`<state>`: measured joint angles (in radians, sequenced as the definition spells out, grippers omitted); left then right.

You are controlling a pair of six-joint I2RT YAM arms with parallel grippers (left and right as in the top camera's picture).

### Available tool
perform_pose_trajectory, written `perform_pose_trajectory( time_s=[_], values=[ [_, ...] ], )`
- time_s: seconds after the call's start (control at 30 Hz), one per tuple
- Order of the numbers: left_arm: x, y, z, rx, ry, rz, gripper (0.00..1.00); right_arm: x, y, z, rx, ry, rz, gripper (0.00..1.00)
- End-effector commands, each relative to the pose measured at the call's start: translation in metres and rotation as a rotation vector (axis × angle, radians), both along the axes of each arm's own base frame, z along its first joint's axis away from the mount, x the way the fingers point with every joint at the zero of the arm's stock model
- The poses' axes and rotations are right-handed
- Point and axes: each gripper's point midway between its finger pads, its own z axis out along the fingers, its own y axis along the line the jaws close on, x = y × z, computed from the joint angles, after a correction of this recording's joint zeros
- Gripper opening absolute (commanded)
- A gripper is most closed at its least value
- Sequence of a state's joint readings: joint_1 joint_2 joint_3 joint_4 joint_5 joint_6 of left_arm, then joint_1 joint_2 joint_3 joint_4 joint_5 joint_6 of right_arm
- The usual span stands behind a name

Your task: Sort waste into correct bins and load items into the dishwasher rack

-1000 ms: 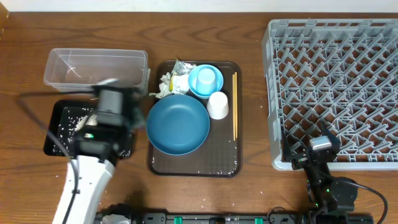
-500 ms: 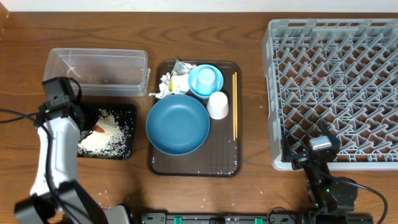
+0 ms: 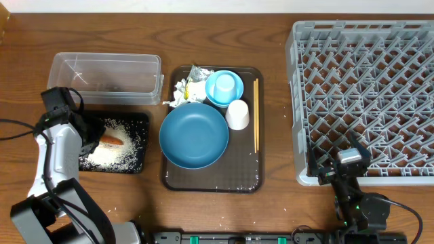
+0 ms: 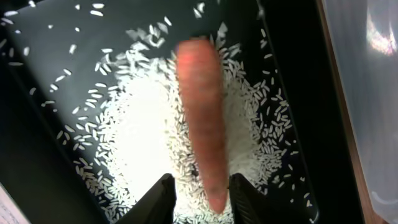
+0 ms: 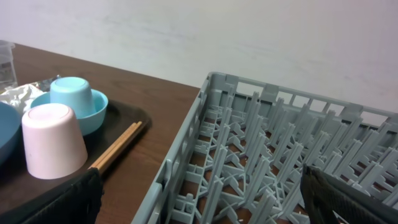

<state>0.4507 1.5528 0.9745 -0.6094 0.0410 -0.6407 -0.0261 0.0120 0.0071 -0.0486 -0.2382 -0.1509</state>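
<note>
**A:** Where is the carrot piece now, and does the left claw hold it?

**B:** The carrot piece (image 4: 202,118) lies on the heap of rice (image 4: 143,124), about in the middle of the black tray (image 3: 142,122). The left claw (image 4: 204,198) hangs over the left part of the black tray. Its jaws stand apart, with only the near tip of the carrot between them. I see a gap on one side, so I judge that it is not gripped. The carrot is blurred in the wrist view, so I cannot be fully sure.

**A:** How does its long axis run?

**B:** It runs straight away from the claw, toward the right side of the black tray, a little tilted.

**A:** Then what does the next move turn on?

**B:** I think the carrot is finished. The tissue (image 3: 180,93) and the wrapper (image 3: 196,72) lie to the right of the black tray and a little behind its back edge. They are on the brown tray (image 3: 210,179), which stands just right of the black tray. The left claw is much nearer to them. The right claw (image 5: 200,186) is well apart, far to the right of the black tray, at the rack (image 3: 366,88). Its fingers are wide, with nothing between them. The clear tub (image 3: 105,74), just behind the black tray, seems to me the place for this dry waste.

**A:** Is there any brand or writing?

**B:** I can read none. The wrapper shows silver, yellow and green, but its print is too small.
</note>
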Motion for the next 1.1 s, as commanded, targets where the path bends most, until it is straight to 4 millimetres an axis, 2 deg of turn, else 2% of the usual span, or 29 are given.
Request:
perform_pose_trajectory(
  time_s=[0.0, 0.13, 0.3, 0.43, 0.6, 0.63, 0.67, 0.73, 0.83, 0.93, 0.97, 1.0, 1.03, 1.07],
  values=[
    [-0.001, -0.004, -0.003, -0.03, -0.001, 0.004, 0.4, 0.0, -0.003, -0.001, -0.011, -0.001, -0.014, 0.99],
    [0.009, -0.026, 0.001, -0.146, -0.065, -0.052, 0.4, 0.0, -0.003, -0.001, -0.011, -0.001, -0.014, 0.99],
    [0.025, -0.055, 0.029, -0.278, -0.212, -0.134, 0.37, 0.0, -0.003, -0.001, -0.011, -0.001, -0.014, 0.99],
    [0.034, -0.084, 0.069, -0.367, -0.363, -0.241, 0.37, 0.0, -0.003, -0.001, -0.011, -0.001, -0.014, 0.99],
    [0.03, -0.141, 0.129, -0.35, -0.546, -0.552, 0.38, 0.0, -0.003, -0.001, -0.011, -0.001, -0.014, 0.99],
    [0.026, -0.157, 0.14, -0.318, -0.575, -0.65, 0.41, 0.0, -0.003, -0.001, -0.011, -0.001, -0.014, 0.99],
    [0.024, -0.166, 0.145, -0.301, -0.588, -0.698, 0.43, 0.0, -0.003, -0.001, -0.011, -0.001, -0.014, 0.99],
    [0.018, -0.19, 0.154, -0.251, -0.601, -0.803, 0.57, 0.0, -0.003, -0.001, -0.011, -0.001, -0.014, 0.99],
    [0.012, -0.219, 0.154, -0.206, -0.581, -0.899, 0.69, 0.0, -0.003, -0.001, -0.011, -0.001, -0.014, 0.99],
    [0.009, -0.245, 0.144, -0.163, -0.536, -0.983, 0.71, 0.0, -0.003, -0.001, -0.011, -0.001, -0.014, 0.99],
    [0.009, -0.254, 0.14, -0.152, -0.518, -1.01, 0.7, 0.0, -0.003, -0.001, -0.011, -0.001, -0.014, 0.99],
    [0.009, -0.262, 0.136, -0.145, -0.506, -1.035, 0.59, 0.0, -0.003, -0.001, -0.011, -0.001, -0.014, 0.99],
    [0.009, -0.271, 0.13, -0.135, -0.49, -1.062, 0.43, 0.0, -0.003, -0.001, -0.011, -0.001, -0.014, 0.99],
    [0.009, -0.278, 0.125, -0.122, -0.472, -1.083, 0.33, 0.0, -0.003, -0.001, -0.011, -0.001, -0.014, 0.99]
  ],
)
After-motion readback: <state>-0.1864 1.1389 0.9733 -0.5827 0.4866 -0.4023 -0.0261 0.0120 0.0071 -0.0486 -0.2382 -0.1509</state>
